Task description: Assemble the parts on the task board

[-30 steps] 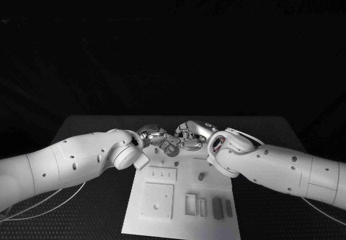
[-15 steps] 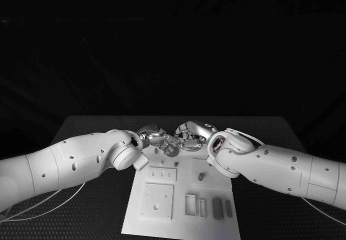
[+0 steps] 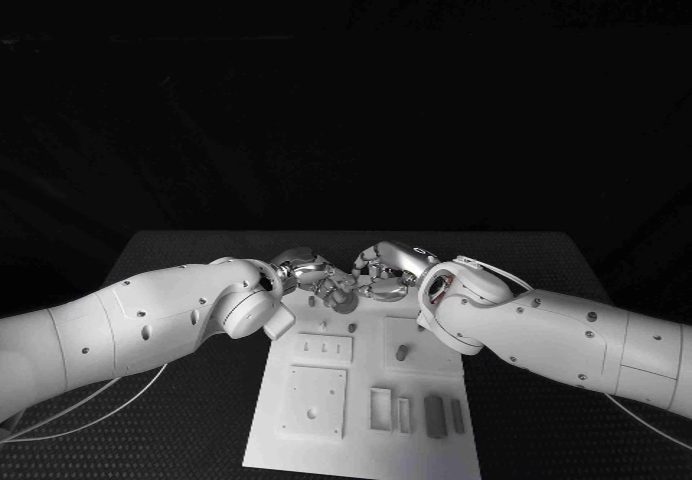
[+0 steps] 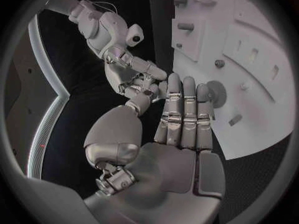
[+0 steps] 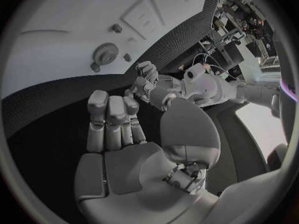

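While both arms reach in over the black table (image 3: pixel 188 420), the left hand (image 3: pixel 310 272) and right hand (image 3: pixel 387 272) meet just beyond the far end of the white board (image 3: pixel 361 440), fingertips nearly touching. From the wrists, each hand's fingers lie bent and side by side, the thumb bent apart from them, holding nothing that I can make out. On the board nearest the hands sits a round disc (image 4: pixel 217 92); small grey parts (image 3: pixel 436 414) stand at the board's near end.
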You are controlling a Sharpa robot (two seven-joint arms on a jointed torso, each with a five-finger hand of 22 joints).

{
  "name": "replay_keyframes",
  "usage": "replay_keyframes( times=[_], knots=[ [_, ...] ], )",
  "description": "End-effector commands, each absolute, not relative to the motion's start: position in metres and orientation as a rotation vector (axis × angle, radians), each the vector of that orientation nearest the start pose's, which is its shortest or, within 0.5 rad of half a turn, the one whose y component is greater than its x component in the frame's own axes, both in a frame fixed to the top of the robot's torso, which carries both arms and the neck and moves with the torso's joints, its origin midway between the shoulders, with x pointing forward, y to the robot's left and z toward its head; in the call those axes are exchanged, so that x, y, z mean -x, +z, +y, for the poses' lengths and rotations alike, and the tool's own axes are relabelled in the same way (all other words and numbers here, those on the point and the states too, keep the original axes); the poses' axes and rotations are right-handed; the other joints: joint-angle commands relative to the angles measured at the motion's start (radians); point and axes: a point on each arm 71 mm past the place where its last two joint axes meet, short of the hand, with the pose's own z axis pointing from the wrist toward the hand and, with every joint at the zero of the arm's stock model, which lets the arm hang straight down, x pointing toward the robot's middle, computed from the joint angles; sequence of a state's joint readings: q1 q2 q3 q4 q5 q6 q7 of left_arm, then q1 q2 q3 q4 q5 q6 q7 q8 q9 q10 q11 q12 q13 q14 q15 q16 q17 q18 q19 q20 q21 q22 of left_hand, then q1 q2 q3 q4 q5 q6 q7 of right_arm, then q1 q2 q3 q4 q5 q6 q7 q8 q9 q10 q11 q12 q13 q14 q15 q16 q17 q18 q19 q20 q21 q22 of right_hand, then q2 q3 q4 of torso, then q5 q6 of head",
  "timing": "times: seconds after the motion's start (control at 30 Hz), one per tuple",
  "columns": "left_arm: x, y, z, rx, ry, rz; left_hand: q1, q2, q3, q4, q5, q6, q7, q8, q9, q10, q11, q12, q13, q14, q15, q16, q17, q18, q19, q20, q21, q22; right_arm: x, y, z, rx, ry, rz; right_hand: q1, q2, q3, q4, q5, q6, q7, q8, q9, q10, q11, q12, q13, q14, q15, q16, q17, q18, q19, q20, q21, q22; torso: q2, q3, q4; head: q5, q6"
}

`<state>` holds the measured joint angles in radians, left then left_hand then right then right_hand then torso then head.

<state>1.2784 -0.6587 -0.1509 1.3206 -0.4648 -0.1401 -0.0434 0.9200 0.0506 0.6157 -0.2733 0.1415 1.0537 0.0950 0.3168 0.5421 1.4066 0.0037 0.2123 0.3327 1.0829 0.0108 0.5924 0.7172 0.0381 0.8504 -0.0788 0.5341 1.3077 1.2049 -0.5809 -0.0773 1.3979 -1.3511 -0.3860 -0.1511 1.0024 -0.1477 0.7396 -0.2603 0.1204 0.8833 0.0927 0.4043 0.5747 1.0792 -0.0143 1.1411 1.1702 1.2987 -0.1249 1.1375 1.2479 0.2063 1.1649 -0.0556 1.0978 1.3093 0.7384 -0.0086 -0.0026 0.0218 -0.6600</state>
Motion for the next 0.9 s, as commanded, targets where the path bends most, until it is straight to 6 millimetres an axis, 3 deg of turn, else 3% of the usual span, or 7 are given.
replay_keyframes(
  times=[0.03, 0.1, 0.33, 0.47, 0.63, 0.8, 0.9],
  knots=[
    [-0.515, -0.213, 0.164, 0.645, -1.127, 2.031, -0.009, 0.004, 0.002, -0.003, 0.007, 0.016, -0.009, 0.004, 0.003, 0.007, 0.001, 0.005, 0.002, 0.006, 0.002, 0.005, 0.001, 0.0, -0.002, -0.005, 0.006, 0.016, -0.497, -0.197, -0.105, 0.076, 0.79, 1.665, -0.012, -0.007, -0.013, 0.004, -0.005, 0.141, -0.009, -0.008, -0.002, -0.018, -0.011, -0.005, 0.001, -0.007, -0.005, -0.006, -0.001, 0.056, 0.008, 0.0, -0.004, 0.006, 0.0, 0.0004, -0.0002, -0.001, 0.0],
    [-0.515, -0.214, 0.164, 0.637, -1.125, 2.037, -0.009, 0.004, 0.002, -0.004, 0.008, 0.016, -0.009, 0.004, 0.004, 0.007, 0.0, 0.005, 0.002, 0.006, 0.002, 0.006, 0.001, 0.0, -0.002, -0.006, 0.006, 0.016, -0.498, -0.197, -0.108, 0.055, 0.789, 1.658, -0.018, -0.018, -0.022, 0.01, -0.007, 0.129, -0.006, -0.018, -0.004, -0.022, -0.008, -0.007, 0.002, -0.01, -0.003, -0.008, -0.001, 0.056, 0.006, -0.001, -0.007, 0.005, 0.0, 0.0009, 0.0004, -0.001, 0.0],
    [-0.515, -0.214, 0.166, 0.61, -1.107, 2.051, -0.01, 0.006, 0.003, -0.005, 0.005, 0.017, -0.009, 0.005, 0.005, 0.008, 0.0, 0.006, 0.005, 0.007, 0.001, 0.007, 0.002, -0.001, -0.002, -0.006, 0.007, 0.016, -0.507, -0.198, -0.126, -0.023, 0.774, 1.633, -0.029, -0.083, -0.041, 0.053, 0.0, 0.016, 0.041, -0.098, -0.035, -0.096, 0.037, -0.038, -0.013, -0.073, 0.041, -0.052, -0.017, 0.056, -0.055, 0.011, -0.062, -0.007, 0.0, -0.0003, 0.0001, 0.001, 0.001],
    [-0.516, -0.216, 0.171, 0.569, -1.065, 2.064, -0.01, 0.008, 0.004, -0.007, 0.001, 0.017, -0.01, 0.005, 0.007, 0.008, -0.001, 0.007, 0.007, 0.007, 0.001, 0.009, 0.003, -0.001, -0.003, -0.007, 0.007, 0.016, -0.516, -0.198, -0.147, -0.086, 0.757, 1.604, -0.019, -0.089, -0.046, 0.064, 0.012, -0.039, 0.065, -0.132, -0.05, -0.122, 0.059, -0.042, -0.022, -0.094, 0.061, -0.069, -0.029, 0.056, -0.078, 0.024, -0.084, -0.011, -0.001, -0.0004, 0.0006, 0.002, 0.001],
    [-0.518, -0.218, 0.182, 0.53, -0.984, 2.092, -0.015, 0.009, 0.004, -0.008, -0.002, 0.022, -0.012, 0.008, 0.016, 0.019, -0.007, 0.02, 0.021, 0.019, -0.005, 0.024, 0.01, -0.004, -0.001, -0.011, 0.013, 0.017, -0.524, -0.199, -0.172, -0.144, 0.73, 1.586, -0.011, -0.086, -0.047, 0.069, 0.033, -0.043, 0.068, -0.134, -0.053, -0.128, 0.063, -0.039, -0.027, -0.097, 0.066, -0.073, -0.035, 0.056, -0.082, 0.031, -0.09, -0.011, -0.001, 0.0003, 0.0002, 0.004, 0.001],
    [-0.516, -0.221, 0.189, 0.459, -0.91, 2.136, -0.036, 0.011, -0.008, -0.012, 0.047, 0.045, -0.024, 0.021, 0.04, 0.045, -0.027, 0.075, 0.067, 0.049, -0.025, 0.076, 0.036, -0.002, 0.028, -0.029, 0.046, 0.023, -0.53, -0.199, -0.19, -0.181, 0.705, 1.581, -0.005, -0.084, -0.046, 0.073, 0.054, -0.043, 0.069, -0.135, -0.055, -0.133, 0.064, -0.039, -0.034, -0.103, 0.067, -0.079, -0.042, 0.056, -0.089, 0.036, -0.098, -0.012, 0.0, 0.0016, 0.0004, 0.005, 0.001],
    [-0.514, -0.222, 0.189, 0.401, -0.863, 2.168, -0.041, 0.011, -0.014, -0.014, 0.062, 0.053, -0.034, 0.027, 0.06, 0.059, -0.046, 0.148, 0.126, 0.075, -0.05, 0.141, 0.067, 0.001, 0.058, -0.05, 0.092, 0.026, -0.534, -0.199, -0.198, -0.202, 0.695, 1.58, -0.002, -0.083, -0.047, 0.073, 0.071, -0.042, 0.07, -0.135, -0.056, -0.136, 0.065, -0.039, -0.041, -0.106, 0.067, -0.083, -0.048, 0.056, -0.092, 0.04, -0.104, -0.012, 0.0, 0.0016, 0.0003, 0.007, -0.002]
  ],
)
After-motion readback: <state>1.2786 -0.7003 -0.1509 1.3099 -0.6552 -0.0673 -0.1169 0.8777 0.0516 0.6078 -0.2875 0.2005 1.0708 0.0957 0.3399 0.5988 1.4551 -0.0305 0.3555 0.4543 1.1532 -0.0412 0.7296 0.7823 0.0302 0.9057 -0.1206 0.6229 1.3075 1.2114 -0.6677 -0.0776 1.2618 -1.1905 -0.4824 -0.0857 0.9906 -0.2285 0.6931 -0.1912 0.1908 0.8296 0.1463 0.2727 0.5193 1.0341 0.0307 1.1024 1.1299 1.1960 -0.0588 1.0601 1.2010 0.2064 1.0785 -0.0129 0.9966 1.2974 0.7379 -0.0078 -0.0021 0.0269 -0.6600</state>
